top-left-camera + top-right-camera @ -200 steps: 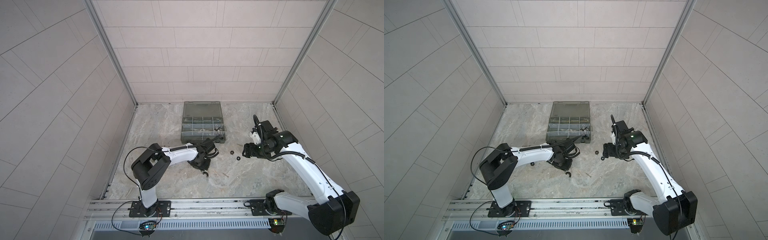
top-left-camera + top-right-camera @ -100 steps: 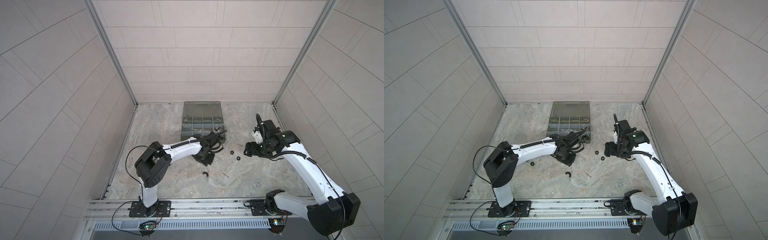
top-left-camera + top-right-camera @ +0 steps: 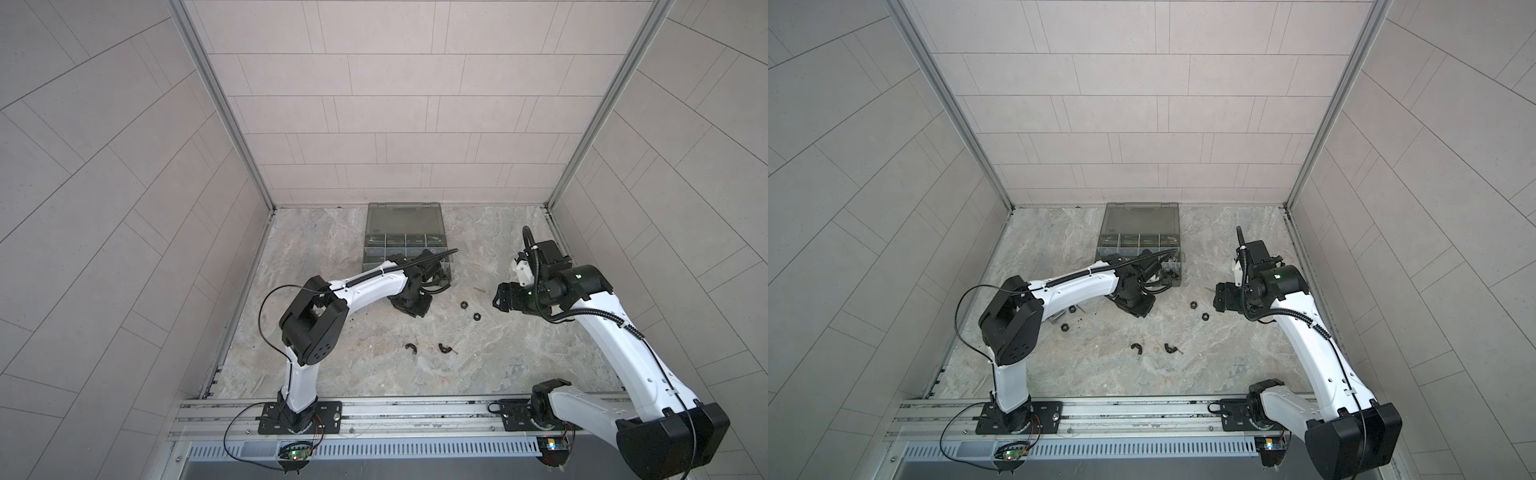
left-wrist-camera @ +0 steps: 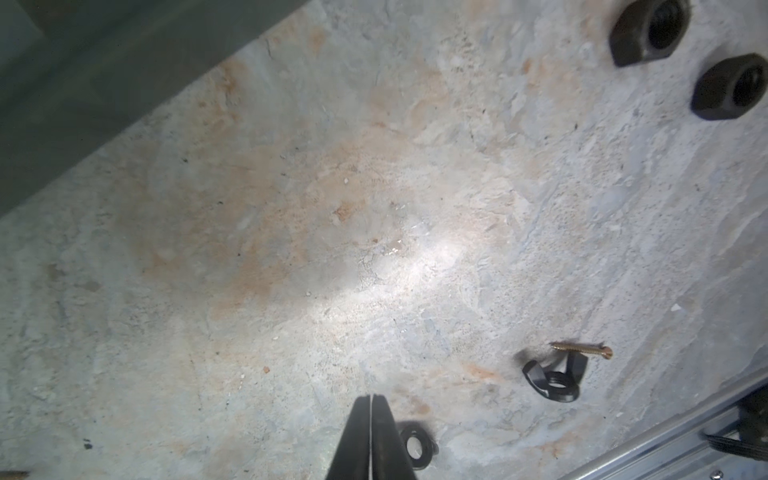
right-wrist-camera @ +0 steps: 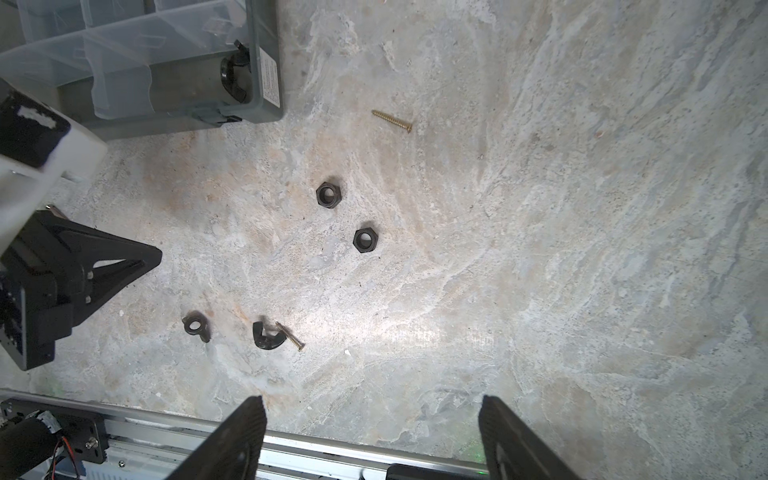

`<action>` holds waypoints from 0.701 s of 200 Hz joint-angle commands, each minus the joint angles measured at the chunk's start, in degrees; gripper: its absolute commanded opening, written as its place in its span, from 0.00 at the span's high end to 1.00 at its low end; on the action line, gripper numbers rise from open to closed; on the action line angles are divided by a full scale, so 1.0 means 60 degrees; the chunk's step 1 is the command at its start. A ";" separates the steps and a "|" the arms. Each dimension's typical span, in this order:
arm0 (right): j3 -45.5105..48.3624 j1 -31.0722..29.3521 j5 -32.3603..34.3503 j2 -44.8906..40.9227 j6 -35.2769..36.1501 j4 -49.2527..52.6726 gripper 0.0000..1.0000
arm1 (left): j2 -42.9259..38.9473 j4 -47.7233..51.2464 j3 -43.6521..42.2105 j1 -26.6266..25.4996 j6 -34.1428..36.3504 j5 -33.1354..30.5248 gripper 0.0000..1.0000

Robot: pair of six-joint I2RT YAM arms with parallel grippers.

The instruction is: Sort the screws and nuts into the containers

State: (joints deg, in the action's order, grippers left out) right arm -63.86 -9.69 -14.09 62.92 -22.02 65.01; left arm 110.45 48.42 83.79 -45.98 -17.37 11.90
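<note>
From my station I see the stone-patterned table (image 3: 332, 249), with both arms reaching in from the near rail. The left arm (image 3: 365, 286) stretches toward the middle and the right arm (image 3: 602, 328) bends in from the right side.

The case (image 3: 404, 218) sits at the back of the table with its lid laid open. Its divided tray faces me, and the right wrist view shows one corner of it (image 5: 266, 62). A black curved piece (image 5: 232, 77) lies in that corner compartment.

The left gripper (image 3: 411, 305) hangs just in front of the case. In its wrist view the fingers (image 4: 357, 440) are pressed together, and I see nothing between them. The right gripper (image 5: 374, 436) is spread wide and empty, just to the right of the loose parts.

Two hex nuts (image 3: 464, 304) (image 3: 476, 317) lie near each other between the grippers. Two wing nuts (image 3: 410, 347) (image 3: 444, 348) lie nearer the rail. One of them (image 4: 415, 446) shows right beside the left fingertips, but I cannot tell if they touch.

One brass screw (image 5: 290, 336) rests against the other wing nut. A second screw (image 5: 392, 119) lies alone near the case corner.
</note>
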 commanded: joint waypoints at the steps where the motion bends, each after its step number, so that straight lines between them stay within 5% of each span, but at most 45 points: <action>1: -0.0049 0.0058 0.0153 -0.0020 0.0072 0.0283 0.18 | 0.0131 0.0393 0.0270 0.0075 0.0308 0.0212 0.83; 46: 0.0447 -0.0220 -0.0805 0.0365 0.0243 0.0119 0.18 | -0.0104 0.0294 0.0077 0.0515 0.0226 0.0594 0.61; 98: -0.0016 -0.2924 -0.0230 0.1660 0.0443 -0.0201 0.26 | -0.1902 -0.0264 -0.1494 0.2092 -0.0065 0.1131 0.39; 140: -0.0537 -0.4281 -0.0182 0.3614 0.0923 0.0299 0.32 | -0.3410 -0.0429 -0.2724 0.2897 -0.0224 0.1295 0.32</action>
State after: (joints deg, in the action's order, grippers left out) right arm -65.04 -31.42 -16.95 79.99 -19.09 63.79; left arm 94.61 46.04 70.74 -30.20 -17.89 18.17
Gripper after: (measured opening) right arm 0.693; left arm 0.672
